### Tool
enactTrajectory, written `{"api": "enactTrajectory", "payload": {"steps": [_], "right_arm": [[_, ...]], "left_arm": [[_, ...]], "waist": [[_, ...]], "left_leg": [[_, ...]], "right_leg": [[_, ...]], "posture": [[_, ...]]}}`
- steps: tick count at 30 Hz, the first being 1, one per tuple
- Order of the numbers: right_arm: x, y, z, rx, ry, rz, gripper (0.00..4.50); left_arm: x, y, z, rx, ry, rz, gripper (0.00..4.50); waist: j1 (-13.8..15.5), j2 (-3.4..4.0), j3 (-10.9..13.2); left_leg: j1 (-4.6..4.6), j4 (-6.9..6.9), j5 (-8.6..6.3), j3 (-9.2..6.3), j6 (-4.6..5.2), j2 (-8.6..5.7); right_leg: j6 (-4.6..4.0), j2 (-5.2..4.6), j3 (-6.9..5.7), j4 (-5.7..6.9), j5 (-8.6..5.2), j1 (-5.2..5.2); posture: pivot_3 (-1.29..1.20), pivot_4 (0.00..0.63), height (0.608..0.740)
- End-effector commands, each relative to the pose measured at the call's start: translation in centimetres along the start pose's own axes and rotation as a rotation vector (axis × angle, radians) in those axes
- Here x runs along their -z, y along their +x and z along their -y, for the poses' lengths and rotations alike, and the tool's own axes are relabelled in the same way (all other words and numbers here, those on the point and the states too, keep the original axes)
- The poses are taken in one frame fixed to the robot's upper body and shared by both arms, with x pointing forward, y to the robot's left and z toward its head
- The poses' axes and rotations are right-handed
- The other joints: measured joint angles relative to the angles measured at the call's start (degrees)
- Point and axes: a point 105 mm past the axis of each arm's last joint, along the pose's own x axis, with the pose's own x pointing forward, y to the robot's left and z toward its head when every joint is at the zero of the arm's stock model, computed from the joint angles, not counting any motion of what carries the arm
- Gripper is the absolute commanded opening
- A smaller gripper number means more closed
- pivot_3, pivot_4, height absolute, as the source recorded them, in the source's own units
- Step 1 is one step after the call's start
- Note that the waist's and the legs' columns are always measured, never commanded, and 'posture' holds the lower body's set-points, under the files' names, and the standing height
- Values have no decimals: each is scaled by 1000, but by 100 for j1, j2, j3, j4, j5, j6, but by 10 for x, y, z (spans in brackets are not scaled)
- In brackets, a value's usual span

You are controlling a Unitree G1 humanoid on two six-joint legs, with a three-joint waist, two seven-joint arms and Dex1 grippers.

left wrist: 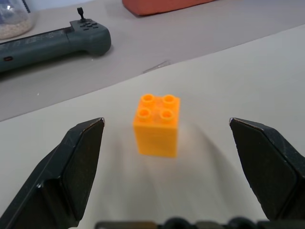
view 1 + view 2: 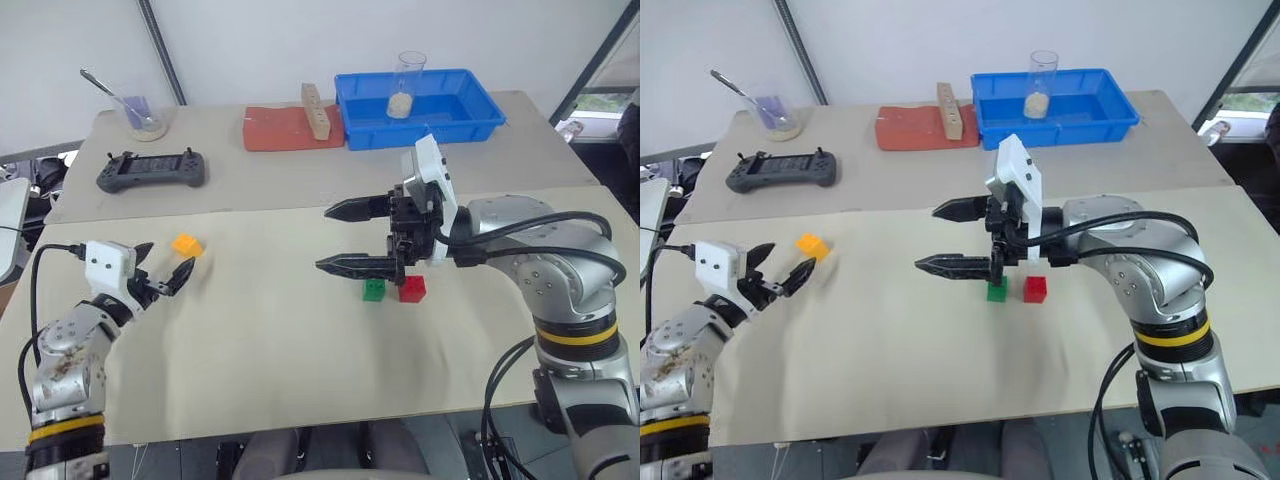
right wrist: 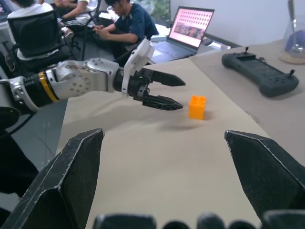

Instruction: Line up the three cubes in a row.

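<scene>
The orange-yellow cube [image 2: 187, 244] stands alone on the left of the near table. My left gripper [image 2: 167, 258] is open just in front of it. In the left wrist view the cube [image 1: 157, 125] sits a little beyond the gap between the two fingers [image 1: 81, 162], touching neither. The green cube [image 2: 374, 290] and the red cube [image 2: 412, 289] sit side by side near the table's middle, a small gap between them. My right gripper [image 2: 323, 238] hovers above the table, open and empty. It points left, with its fingertips left of the green cube.
On the far table lie a grey controller [image 2: 152, 171], a red mat [image 2: 280, 128] with a tall wooden block [image 2: 316, 110], a blue tray [image 2: 470, 125] holding a glass tube [image 2: 408, 85], and a glass with a spoon [image 2: 140, 115]. Seated people and a laptop [image 3: 190, 28] are off to the left.
</scene>
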Motion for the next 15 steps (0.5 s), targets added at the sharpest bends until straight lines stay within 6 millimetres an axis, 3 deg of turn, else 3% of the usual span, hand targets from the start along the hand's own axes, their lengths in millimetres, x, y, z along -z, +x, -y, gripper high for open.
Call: {"api": "enactTrajectory", "payload": {"steps": [1, 8, 11, 15], "right_arm": [[-25, 0, -8, -1, -66, 58, 4500], [-30, -3, -9, 34, -75, 65, 4500], [-32, -4, -7, 55, -79, 71, 4500], [-30, -7, -3, 86, -81, 68, 4500]], "left_arm": [[-1, 11, -8, 36, 18, 15, 4472], [18, 34, -8, 135, -13, -45, 4472], [21, 36, -12, 125, -2, -50, 3631], [20, 39, -14, 127, 1, -37, 1634]], "waist": [[-15, 0, 0], [-47, -3, -1], [-67, -3, -1], [-101, -3, -1]], "left_leg": [[-4, 0, 0, 0, 0, 0], [-6, -1, 2, 6, 18, 0], [-8, -2, 2, 7, 18, 0], [-8, -5, 2, 7, 18, 1]], "right_leg": [[-1, 0, -1, -1, 1, -1], [0, -4, -7, 1, 2, -5], [0, -6, -6, 2, 2, -7], [0, -12, -6, 3, 2, -10]], "posture": [[0, 150, 740], [0, 150, 740], [0, 150, 740], [0, 150, 740]]}}
